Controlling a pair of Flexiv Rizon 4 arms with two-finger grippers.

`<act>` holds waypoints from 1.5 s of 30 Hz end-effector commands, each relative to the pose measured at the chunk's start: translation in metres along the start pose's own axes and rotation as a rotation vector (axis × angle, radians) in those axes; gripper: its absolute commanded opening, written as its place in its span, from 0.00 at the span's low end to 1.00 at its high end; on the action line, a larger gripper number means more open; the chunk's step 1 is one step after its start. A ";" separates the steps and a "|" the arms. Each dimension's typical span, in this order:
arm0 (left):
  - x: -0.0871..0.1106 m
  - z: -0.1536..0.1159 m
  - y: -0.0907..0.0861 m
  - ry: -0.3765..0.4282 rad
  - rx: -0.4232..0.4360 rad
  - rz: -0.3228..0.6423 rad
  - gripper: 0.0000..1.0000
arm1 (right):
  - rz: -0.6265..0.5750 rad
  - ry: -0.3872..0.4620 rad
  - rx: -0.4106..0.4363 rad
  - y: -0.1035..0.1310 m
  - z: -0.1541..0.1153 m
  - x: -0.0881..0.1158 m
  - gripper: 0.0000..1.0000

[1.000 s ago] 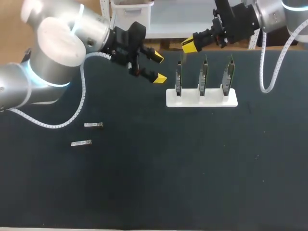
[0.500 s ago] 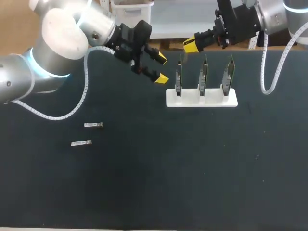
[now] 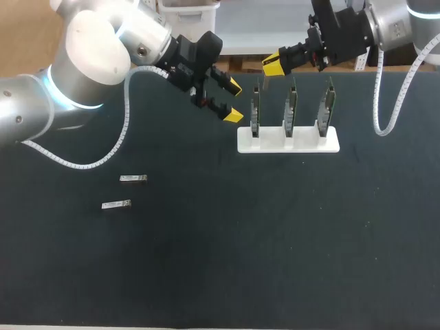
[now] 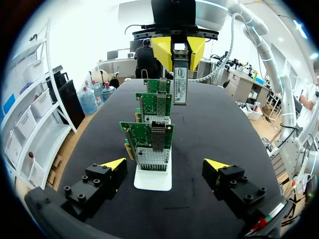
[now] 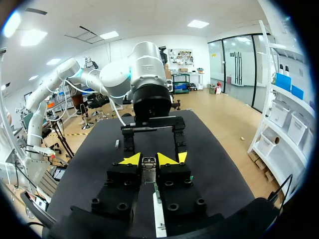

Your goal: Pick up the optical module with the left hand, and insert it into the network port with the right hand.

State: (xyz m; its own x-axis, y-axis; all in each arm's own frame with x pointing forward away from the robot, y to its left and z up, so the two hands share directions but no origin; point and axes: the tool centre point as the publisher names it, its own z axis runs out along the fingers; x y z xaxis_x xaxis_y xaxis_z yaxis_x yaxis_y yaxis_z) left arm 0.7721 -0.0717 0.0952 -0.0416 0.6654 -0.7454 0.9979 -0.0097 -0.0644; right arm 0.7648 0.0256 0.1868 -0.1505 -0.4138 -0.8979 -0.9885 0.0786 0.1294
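My right gripper (image 3: 271,63) hangs above the left end of a white stand (image 3: 289,141) that holds three upright green network cards (image 3: 255,110). It is shut on a silver optical module (image 4: 180,79), which points down over the row of cards. From its own wrist, the right gripper (image 5: 148,160) shows the module (image 5: 148,168) pinched between the yellow tips. My left gripper (image 3: 230,100) is open just left of the stand, with nothing in it. Seen from the left wrist, the left gripper (image 4: 165,167) faces the nearest card (image 4: 147,144) and its metal port (image 4: 158,133).
Two more optical modules (image 3: 133,179) (image 3: 116,204) lie flat on the black table at the left. One of these loose modules (image 5: 116,144) shows beyond my left arm in the right wrist view. The stand's white base (image 4: 152,180) lies beyond the left fingers, on the table below them.
My left arm has moved right and slightly down, bringing its open gripper closer to the stand. The right gripper with the module has barely shifted.
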 end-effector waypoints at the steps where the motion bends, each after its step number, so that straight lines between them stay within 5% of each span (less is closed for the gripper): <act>1: -0.001 0.000 0.001 0.003 0.012 -0.001 1.00 | -0.001 0.000 0.002 0.001 0.000 0.000 0.00; 45: 0.003 0.002 -0.003 0.038 0.047 0.004 1.00 | -0.065 0.051 -0.022 -0.005 0.008 -0.009 0.00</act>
State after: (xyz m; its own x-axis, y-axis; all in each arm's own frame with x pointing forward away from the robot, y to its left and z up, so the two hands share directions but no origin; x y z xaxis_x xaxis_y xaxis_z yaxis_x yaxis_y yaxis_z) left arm 0.7664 -0.0701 0.0910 -0.0351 0.6894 -0.7235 0.9951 -0.0427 -0.0889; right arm 0.7664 0.0318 0.1907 -0.0866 -0.4572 -0.8851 -0.9962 0.0363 0.0787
